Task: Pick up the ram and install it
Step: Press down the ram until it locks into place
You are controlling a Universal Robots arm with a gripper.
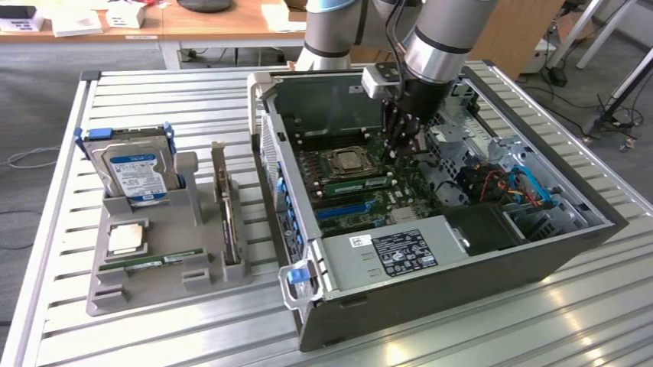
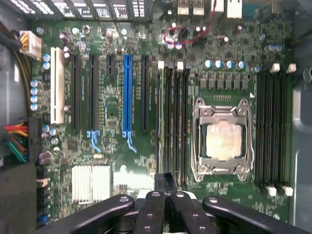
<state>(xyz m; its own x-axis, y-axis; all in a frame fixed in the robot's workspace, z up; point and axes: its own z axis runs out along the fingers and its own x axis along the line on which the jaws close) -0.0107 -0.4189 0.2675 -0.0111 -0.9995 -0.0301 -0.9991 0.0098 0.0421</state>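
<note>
While the gripper (image 2: 165, 194) hangs clenched inside the computer case (image 1: 571, 237), it sits over the memory slots (image 2: 175, 122) beside the processor (image 2: 223, 141); any grasp: cannot tell.

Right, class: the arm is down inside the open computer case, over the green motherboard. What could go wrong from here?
1. The shut black pincer is low over the black memory slots beside the silver processor socket; a sideways drift could scrape either.
2. The long green ram stick sits by that socket; whether it is fully seated cannot be told, so uneven pressure might leave it tilted.
</note>
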